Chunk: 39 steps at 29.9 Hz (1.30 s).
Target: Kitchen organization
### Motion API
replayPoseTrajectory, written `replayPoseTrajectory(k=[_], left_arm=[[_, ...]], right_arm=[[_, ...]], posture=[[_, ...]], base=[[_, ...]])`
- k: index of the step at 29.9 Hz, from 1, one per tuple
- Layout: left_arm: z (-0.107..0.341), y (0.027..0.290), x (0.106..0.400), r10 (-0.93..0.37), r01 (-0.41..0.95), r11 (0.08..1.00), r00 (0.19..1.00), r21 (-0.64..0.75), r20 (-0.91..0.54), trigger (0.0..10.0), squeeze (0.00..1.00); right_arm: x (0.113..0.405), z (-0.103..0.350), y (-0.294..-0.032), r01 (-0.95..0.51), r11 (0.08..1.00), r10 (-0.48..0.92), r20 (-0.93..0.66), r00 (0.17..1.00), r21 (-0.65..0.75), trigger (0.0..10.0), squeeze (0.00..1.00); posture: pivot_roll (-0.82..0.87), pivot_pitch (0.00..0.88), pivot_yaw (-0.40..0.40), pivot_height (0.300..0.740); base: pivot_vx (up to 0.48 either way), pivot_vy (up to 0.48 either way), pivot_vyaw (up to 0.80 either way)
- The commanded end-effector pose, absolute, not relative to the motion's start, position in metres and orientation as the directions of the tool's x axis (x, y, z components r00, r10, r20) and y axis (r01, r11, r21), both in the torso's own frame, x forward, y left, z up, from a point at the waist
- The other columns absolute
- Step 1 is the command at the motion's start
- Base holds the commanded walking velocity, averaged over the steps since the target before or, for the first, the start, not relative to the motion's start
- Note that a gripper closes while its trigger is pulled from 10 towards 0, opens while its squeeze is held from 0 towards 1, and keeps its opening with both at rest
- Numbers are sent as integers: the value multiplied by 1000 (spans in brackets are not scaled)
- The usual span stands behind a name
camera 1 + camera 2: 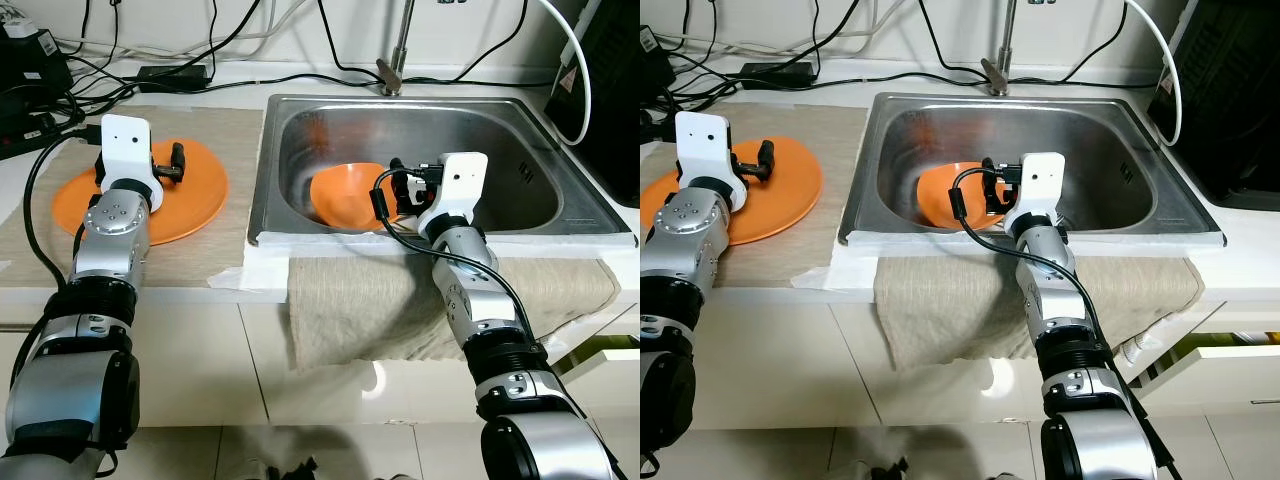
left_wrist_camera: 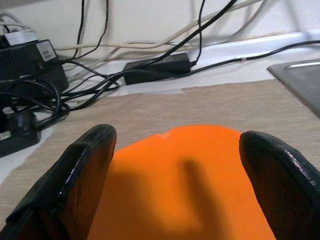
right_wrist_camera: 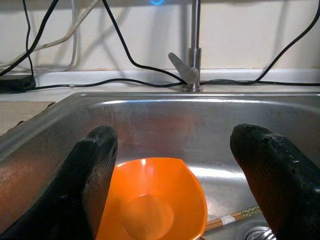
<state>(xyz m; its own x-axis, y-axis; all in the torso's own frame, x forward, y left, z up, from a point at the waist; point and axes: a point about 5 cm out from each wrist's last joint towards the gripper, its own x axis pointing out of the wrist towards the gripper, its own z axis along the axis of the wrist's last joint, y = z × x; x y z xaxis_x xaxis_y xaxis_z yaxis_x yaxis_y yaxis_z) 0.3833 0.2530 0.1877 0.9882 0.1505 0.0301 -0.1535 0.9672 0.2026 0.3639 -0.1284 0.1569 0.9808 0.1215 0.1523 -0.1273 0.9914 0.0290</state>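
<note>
An orange plate (image 1: 195,190) lies on the beige mat (image 1: 235,130) left of the sink. My left gripper (image 1: 166,166) hovers low over the plate, its fingers (image 2: 85,170) open and empty. An orange bowl (image 1: 345,195) leans tilted inside the steel sink (image 1: 400,103). Just above the sink's front rim, my right gripper (image 1: 402,186) is open with the bowl (image 3: 150,205) ahead of it and lower. A pair of chopsticks (image 3: 231,219) lies on the sink bottom beside the bowl, near the drain.
A faucet (image 1: 397,50) stands behind the sink. Black cables and power bricks (image 1: 170,73) crowd the back left of the counter. A dark appliance (image 1: 612,80) stands at the far right. A beige cloth (image 1: 400,300) hangs over the counter's front edge.
</note>
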Motion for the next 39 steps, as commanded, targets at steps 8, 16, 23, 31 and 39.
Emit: replayPoseTrajectory(k=[8,16,23,31,39], left_arm=[[193,252,385,148,-156,971,988,183,53,0,0],[186,245,386,121,-124,979,992,159,27,0,0],[182,245,385,117,-118,979,993,167,15,0,0],[183,246,385,121,-122,978,993,170,17,0,0],[184,247,386,128,-129,978,992,166,18,0,0]], right_arm=[[362,154,-134,-109,993,102,147,984,40,10000,0],[361,154,-135,-103,994,97,147,984,38,10000,0],[361,154,-137,-99,994,93,146,985,37,10000,0],[361,154,-137,-100,994,94,145,985,38,10000,0],[362,155,-136,-104,994,96,151,984,44,10000,0]], posture=[[13,0,13,740],[5,0,16,740],[3,0,15,740],[3,0,14,740],[4,0,15,740]], base=[[0,0,0],[0,0,0],[0,0,0],[0,0,0],[0,0,0]])
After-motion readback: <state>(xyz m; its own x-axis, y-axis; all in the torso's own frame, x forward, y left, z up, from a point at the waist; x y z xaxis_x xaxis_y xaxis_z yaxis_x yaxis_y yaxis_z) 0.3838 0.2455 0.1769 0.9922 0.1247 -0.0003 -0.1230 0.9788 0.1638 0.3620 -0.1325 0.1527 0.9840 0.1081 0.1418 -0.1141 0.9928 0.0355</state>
